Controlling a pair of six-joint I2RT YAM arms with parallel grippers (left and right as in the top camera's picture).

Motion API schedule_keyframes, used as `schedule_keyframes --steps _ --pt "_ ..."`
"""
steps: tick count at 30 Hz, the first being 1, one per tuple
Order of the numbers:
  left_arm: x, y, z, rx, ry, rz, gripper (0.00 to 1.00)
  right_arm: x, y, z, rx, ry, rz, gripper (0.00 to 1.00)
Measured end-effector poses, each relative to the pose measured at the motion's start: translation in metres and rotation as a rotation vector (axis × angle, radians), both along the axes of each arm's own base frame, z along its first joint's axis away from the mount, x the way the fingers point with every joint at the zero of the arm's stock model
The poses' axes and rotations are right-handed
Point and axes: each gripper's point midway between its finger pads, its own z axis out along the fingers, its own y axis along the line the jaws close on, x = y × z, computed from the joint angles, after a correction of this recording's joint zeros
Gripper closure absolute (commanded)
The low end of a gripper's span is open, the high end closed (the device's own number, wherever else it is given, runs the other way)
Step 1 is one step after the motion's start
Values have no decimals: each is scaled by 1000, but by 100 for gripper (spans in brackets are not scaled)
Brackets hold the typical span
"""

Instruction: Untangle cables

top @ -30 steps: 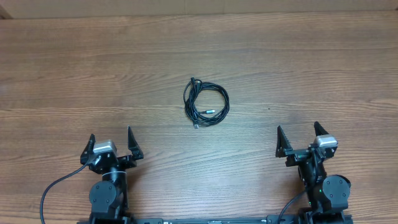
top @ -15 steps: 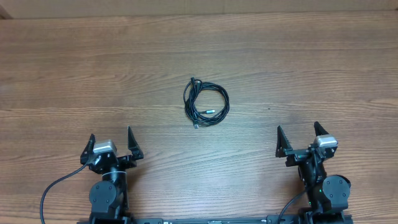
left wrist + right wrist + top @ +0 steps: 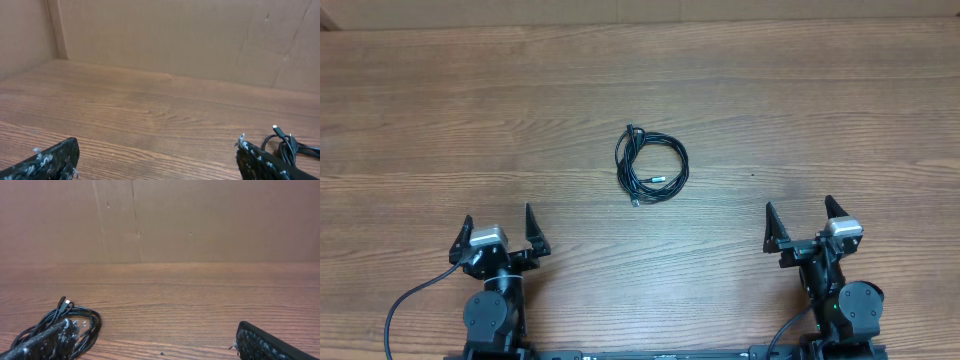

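Observation:
The cables (image 3: 651, 166) lie as a small black coiled bundle with plug ends near the middle of the wooden table. The bundle also shows at the right edge of the left wrist view (image 3: 292, 147) and at the lower left of the right wrist view (image 3: 82, 321). My left gripper (image 3: 500, 234) is open and empty near the front left, well apart from the bundle. My right gripper (image 3: 801, 220) is open and empty near the front right, also apart from it.
A brown cardboard wall (image 3: 175, 35) stands along the far side of the table (image 3: 820, 110) and at the left. Thicker black robot wires (image 3: 405, 300) trail from the arm bases at the front edge.

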Motion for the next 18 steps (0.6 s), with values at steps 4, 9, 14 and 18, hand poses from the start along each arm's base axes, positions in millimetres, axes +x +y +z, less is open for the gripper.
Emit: schedule_keyframes --steps 4,9,14,18 --pt "0 0 0 0 0 0 0 0 0 0 0 0 0 0" --pt "0 0 0 0 2 0 0 0 0 0 0 0 0 0" --pt "0 0 -1 0 2 0 0 -1 4 1 4 -4 21 0" --pt "0 0 0 0 2 0 0 -1 5 2 5 -8 30 0"
